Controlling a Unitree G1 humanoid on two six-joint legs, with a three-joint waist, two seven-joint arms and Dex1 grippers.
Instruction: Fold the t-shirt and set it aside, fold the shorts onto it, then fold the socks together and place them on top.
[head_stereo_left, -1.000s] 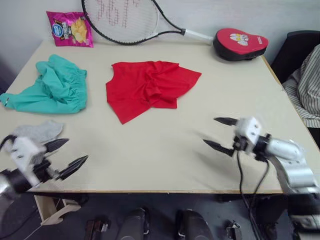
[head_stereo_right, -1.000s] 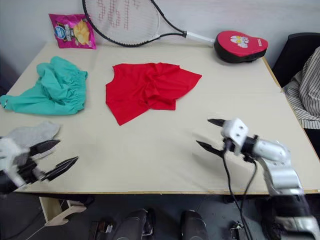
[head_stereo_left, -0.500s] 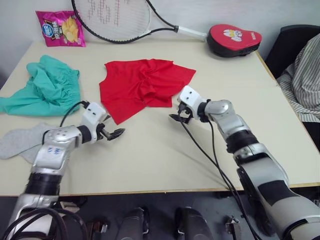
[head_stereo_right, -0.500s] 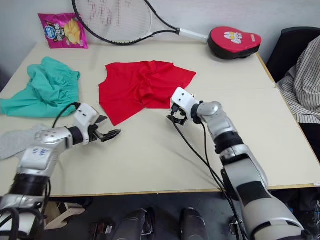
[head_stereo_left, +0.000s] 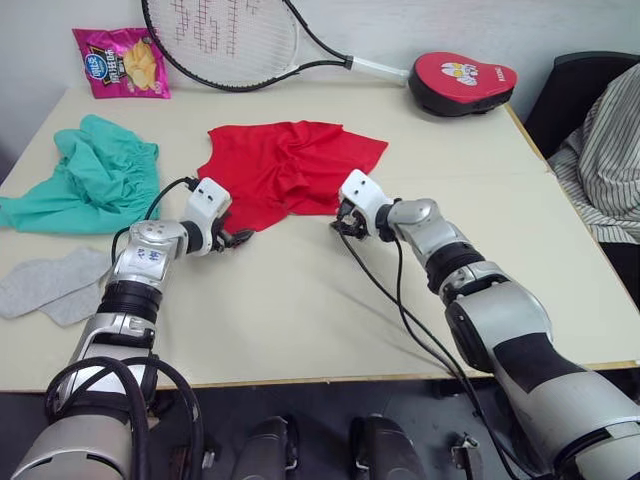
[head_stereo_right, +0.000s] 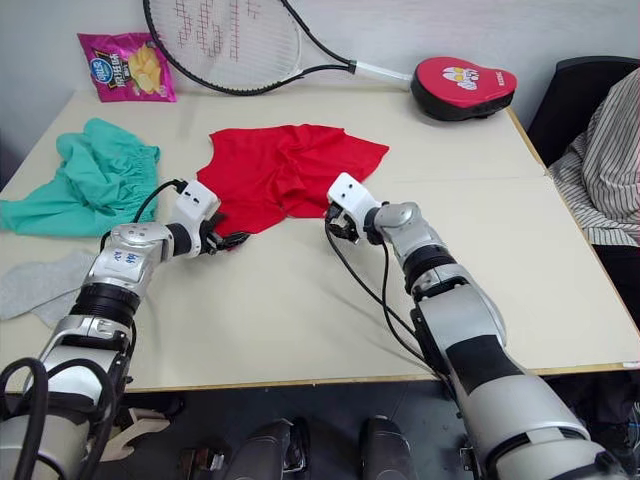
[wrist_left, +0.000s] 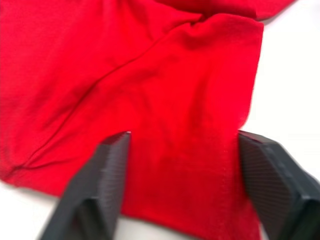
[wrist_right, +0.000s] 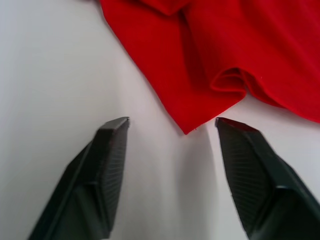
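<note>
The t-shirt (head_stereo_left: 290, 170) lies crumpled and unfolded near the middle of the desk (head_stereo_left: 330, 300), its near hem pointing toward us. We have both pincers down at that hem. Our left pincer (head_stereo_left: 240, 238) is at the near-left corner of the cloth; in the left wrist view its fingers (wrist_left: 107, 172) stand apart with the red fabric lying between them, not yet pinched. Our right pincer (head_stereo_left: 340, 226) is at the near-right corner; in the right wrist view its fingers (wrist_right: 107, 165) are also spread, with the pointed tip of the hem just ahead of them and bare desk between.

We judge the task to be at its very start: nothing is folded yet, and the first grasp on the t-shirt is not closed. The shorts (head_stereo_left: 95, 185) sit bunched at the far left of the desk, well apart from the t-shirt. The socks (head_stereo_left: 55, 285) lie flat and loose at the near-left edge, side by side. Still to do, by our reckoning: fold and set aside the t-shirt, fold the shorts onto it, then pair the socks on top.
</note>
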